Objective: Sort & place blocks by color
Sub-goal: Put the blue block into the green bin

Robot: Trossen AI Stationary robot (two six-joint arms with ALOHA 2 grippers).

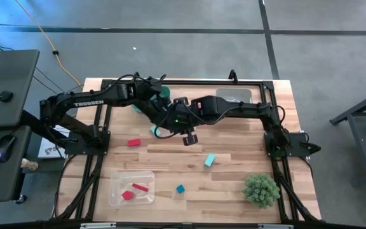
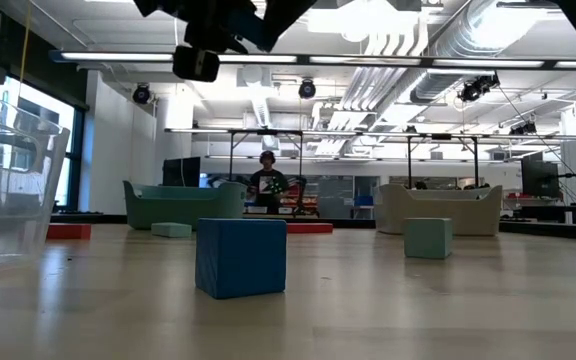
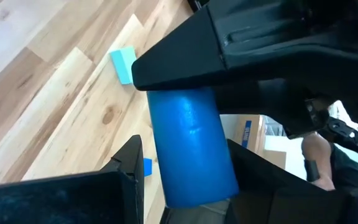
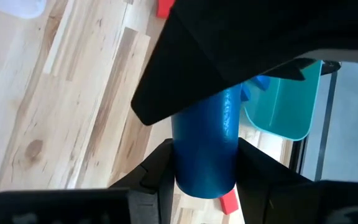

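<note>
A blue cylinder-shaped block (image 4: 204,143) is held in the air over the middle of the table, where both grippers meet (image 1: 178,122). My right gripper (image 4: 201,167) is shut on one end of it. My left gripper (image 3: 185,171) is open around the other end (image 3: 191,155), with a gap beside one finger (image 3: 129,165). Loose on the wood lie a red block (image 1: 133,142), a teal block (image 1: 210,160) and a blue cube (image 1: 180,188). Red blocks (image 1: 133,190) lie in a clear bin (image 1: 116,197). My right gripper pinches the blue block's end (image 4: 202,177) between its two fingers, which lie across the block. The block is lifted clear of the table, and its other end is hidden behind the left gripper. Whether my left gripper touches the block, I cannot tell.
A teal bin (image 4: 284,106) sits near the far edge and a second clear bin (image 1: 234,95) at the far right. The spiky green plant ball (image 1: 261,189) stands near the right near corner. In the low view a blue cube (image 2: 240,257) and a teal cube (image 2: 428,238) rest on the table.
</note>
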